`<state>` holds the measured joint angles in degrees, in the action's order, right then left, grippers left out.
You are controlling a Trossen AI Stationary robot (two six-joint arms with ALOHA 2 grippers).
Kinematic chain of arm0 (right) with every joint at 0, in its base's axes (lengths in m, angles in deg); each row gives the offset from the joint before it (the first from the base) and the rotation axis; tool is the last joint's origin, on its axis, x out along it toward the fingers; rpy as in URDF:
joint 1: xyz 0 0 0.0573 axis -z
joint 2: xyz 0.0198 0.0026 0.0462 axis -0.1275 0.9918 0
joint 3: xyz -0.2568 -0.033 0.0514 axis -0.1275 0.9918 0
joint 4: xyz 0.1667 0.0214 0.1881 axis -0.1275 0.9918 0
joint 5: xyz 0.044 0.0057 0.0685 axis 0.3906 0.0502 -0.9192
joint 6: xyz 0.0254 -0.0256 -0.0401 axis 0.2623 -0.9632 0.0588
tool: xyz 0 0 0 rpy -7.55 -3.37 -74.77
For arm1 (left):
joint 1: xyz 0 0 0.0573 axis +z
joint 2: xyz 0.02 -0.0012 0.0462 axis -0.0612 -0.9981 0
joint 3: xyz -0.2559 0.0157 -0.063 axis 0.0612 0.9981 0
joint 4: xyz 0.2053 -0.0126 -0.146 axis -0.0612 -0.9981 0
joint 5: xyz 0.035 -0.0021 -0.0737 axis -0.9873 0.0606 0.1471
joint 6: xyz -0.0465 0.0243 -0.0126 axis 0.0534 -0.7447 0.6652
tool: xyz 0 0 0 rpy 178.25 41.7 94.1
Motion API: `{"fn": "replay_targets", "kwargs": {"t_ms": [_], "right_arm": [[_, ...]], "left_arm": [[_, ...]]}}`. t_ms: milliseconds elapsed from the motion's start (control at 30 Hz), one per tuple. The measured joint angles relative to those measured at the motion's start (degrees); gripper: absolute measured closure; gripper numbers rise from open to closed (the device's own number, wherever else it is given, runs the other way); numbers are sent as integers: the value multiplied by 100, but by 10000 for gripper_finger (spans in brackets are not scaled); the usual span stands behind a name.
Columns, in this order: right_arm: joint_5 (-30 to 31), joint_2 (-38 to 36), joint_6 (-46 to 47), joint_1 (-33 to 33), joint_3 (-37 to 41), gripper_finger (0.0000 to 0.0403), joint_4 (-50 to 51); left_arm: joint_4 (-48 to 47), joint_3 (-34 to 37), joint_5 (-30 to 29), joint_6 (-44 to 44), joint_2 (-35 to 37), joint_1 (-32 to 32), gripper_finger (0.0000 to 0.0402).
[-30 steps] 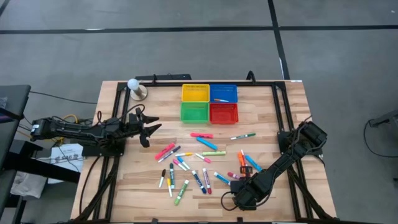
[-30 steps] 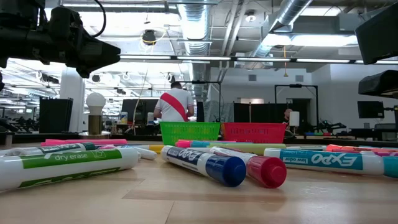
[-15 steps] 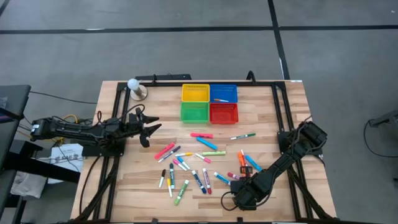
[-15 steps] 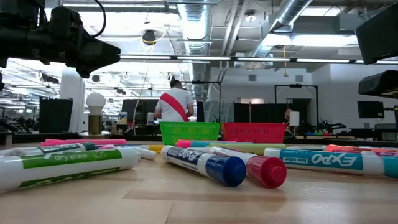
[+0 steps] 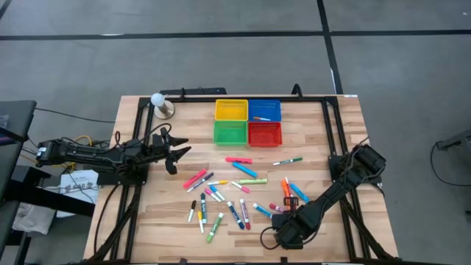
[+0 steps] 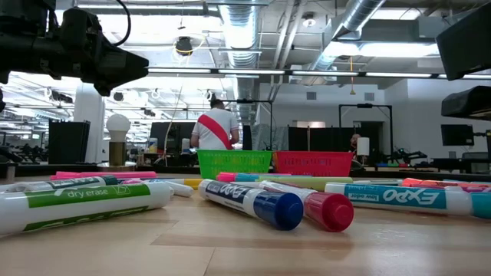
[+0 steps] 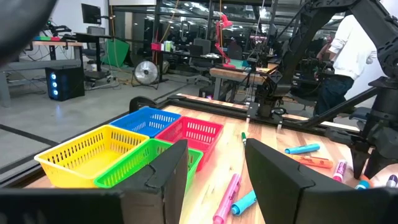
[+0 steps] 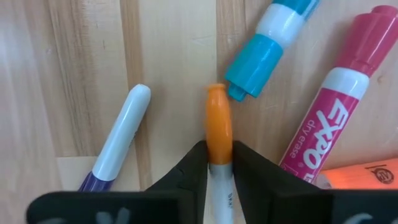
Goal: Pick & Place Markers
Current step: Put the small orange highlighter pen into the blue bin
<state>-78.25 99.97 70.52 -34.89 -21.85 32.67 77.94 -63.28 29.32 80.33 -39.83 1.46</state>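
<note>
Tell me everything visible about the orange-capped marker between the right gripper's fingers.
The orange-capped marker is slim, with a glossy rounded orange cap and a white printed barrel, plastic by the look. It lies flat on the wooden table, the right gripper closed on its barrel. Its cap tip sits beside a teal marker's cap, possibly touching.

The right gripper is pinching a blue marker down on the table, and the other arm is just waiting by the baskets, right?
Not quite: the marker is orange-capped, not blue. The right wrist view shows the right gripper closed on it, fingers pressing both sides, on the table. A light-blue-capped marker lies just beside it, untouched. The left gripper does wait, open, facing the baskets.
</note>
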Motion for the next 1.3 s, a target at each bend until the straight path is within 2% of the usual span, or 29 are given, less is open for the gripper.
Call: {"fn": "replay_targets", "kwargs": {"t_ms": [200, 500, 1000, 1300], "right_arm": [[-48, 26, 0, 2, -241, 362, 240], [-66, 45, -5, 39, -874, 354, 1280], [-166, 25, -905, 259, -3000, 354, 3553], [-235, 17, -914, 299, -3752, 354, 4596]], "left_arm": [[0, 0, 0, 0, -2, 1, 241], [-1, 1, 0, 0, -2, 0, 241], [0, 0, 2, 0, 0, -1, 241], [0, 0, 1, 0, -1, 0, 241]]}}
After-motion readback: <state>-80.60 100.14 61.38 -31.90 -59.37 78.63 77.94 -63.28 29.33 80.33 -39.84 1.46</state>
